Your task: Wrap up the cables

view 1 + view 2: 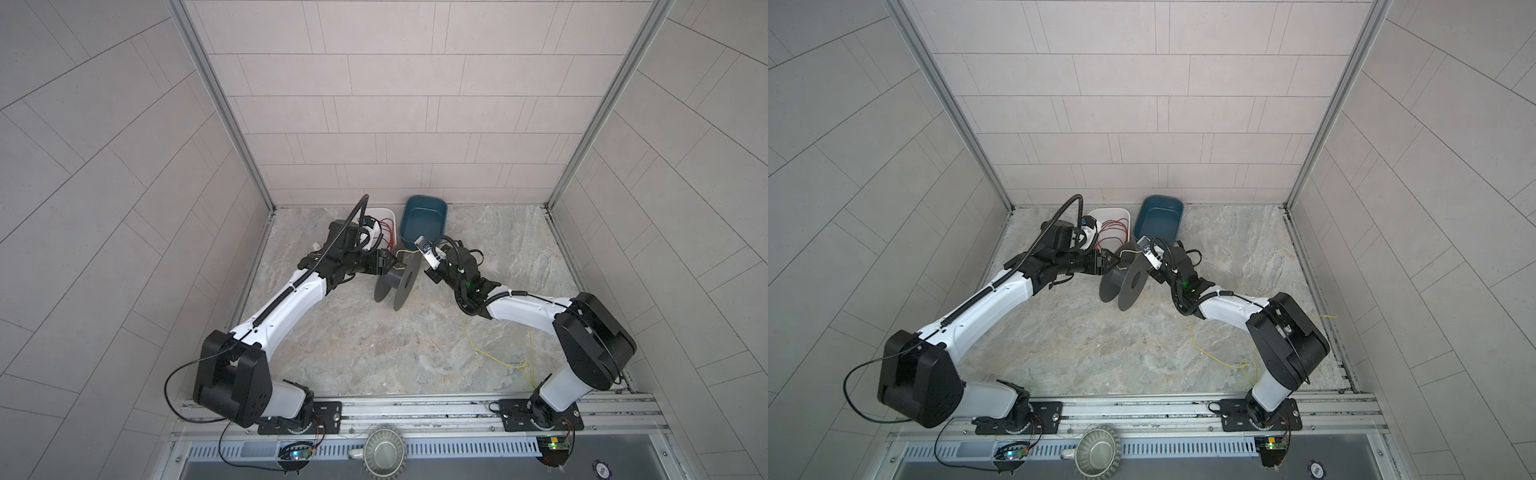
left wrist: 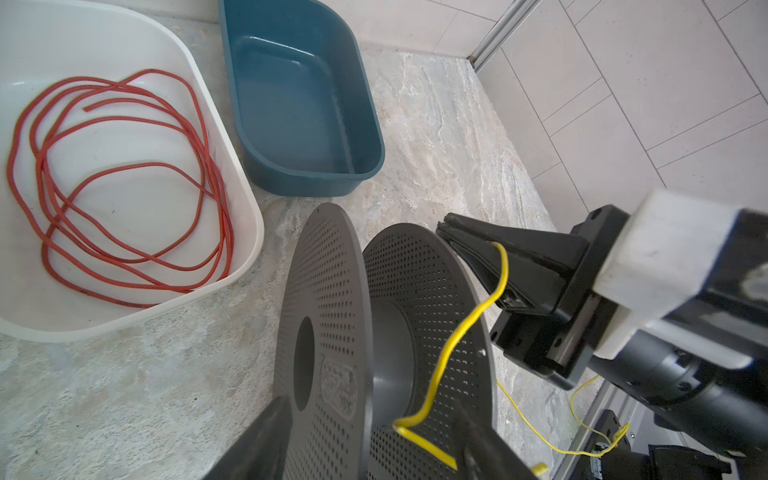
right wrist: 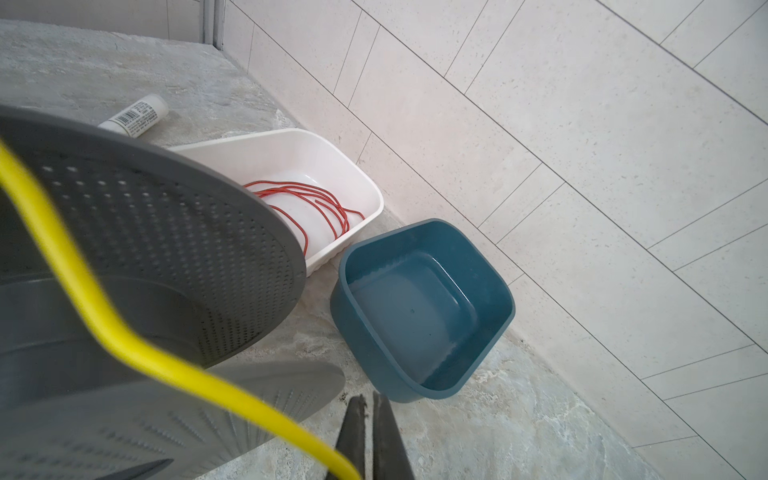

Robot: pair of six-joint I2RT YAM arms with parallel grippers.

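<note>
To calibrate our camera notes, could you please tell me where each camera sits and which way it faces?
Both top views: overhead, above the arms' bases, looking down on the table; left arm and right arm show whole.
Left wrist: on the left arm, facing across the spool toward the right gripper; the left gripper shows, bracketing the spool.
Right wrist: on the right arm, facing the blue tub; its shut fingertips show, holding the yellow cable.
Shared: both wrist views show spool, yellow cable, blue tub, red wire.
</note>
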